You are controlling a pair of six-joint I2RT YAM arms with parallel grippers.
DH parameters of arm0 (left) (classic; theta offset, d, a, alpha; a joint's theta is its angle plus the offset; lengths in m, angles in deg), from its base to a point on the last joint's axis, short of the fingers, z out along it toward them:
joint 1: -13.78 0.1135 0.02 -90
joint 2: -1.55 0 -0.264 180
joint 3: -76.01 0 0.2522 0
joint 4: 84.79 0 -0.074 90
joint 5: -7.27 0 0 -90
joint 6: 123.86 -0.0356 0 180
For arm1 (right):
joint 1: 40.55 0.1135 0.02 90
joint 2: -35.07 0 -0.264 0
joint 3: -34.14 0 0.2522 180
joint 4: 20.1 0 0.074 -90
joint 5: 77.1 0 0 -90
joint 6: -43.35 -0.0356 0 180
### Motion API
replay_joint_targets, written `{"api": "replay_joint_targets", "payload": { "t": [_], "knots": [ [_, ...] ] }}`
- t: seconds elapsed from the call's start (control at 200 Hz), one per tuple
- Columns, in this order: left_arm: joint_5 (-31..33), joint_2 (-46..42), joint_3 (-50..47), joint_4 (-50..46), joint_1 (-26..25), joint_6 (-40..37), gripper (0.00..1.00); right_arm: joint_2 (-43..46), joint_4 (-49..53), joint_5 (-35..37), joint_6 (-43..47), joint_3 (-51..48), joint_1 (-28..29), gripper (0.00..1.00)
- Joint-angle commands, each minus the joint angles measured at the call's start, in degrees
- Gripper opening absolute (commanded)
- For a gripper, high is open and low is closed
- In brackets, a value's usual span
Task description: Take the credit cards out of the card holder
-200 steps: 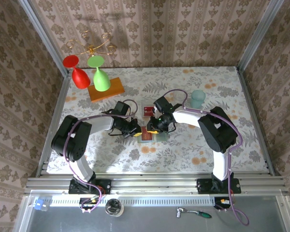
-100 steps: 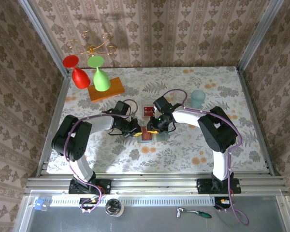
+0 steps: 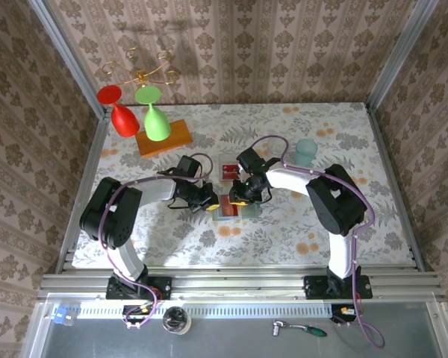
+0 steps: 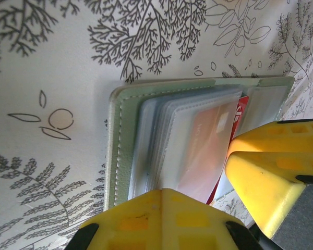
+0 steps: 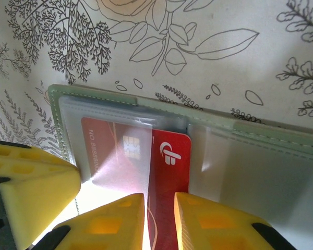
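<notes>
The sage-green card holder [image 3: 228, 211] lies open on the table, its rim [image 5: 271, 133] and stitched edge [image 4: 115, 135] showing. A red credit card [image 5: 169, 156] sticks partway out of a clear sleeve. My right gripper [image 5: 160, 213] [image 3: 237, 197] has its tips resting on this card, jaws a narrow gap apart. My left gripper [image 4: 164, 195] [image 3: 211, 203] is shut, its joined tips pressing on the sleeves at the wallet's other end. A second red-and-white card [image 3: 229, 169] lies flat behind the wallet. The blue card is hidden.
A translucent teal cup [image 3: 306, 151] stands at the back right. An orange wooden block [image 3: 172, 139] at the back left carries an upturned red glass [image 3: 122, 118] and a green one [image 3: 156, 122]. Patterned walls close the table on three sides.
The right gripper has shifted slightly to the right, and the red card has moved a little with it. The left arm has stayed put.
</notes>
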Motion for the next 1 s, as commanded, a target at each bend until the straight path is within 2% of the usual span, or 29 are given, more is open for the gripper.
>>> {"api": "replay_joint_targets", "payload": {
  "t": [0.0,0.995],
  "knots": [
    [0.5,0.8,1.4,-1.7,0.2,-1.5,0.05,0.4,3.1,2.1,1.1,1.2,0.3,0.25],
    [0.5,0.5,4.5,-1.8,-2.0,-1.9,0.05,4.2,2.1,3.5,1.0,-0.8,-0.1,0.25]
  ]
}}
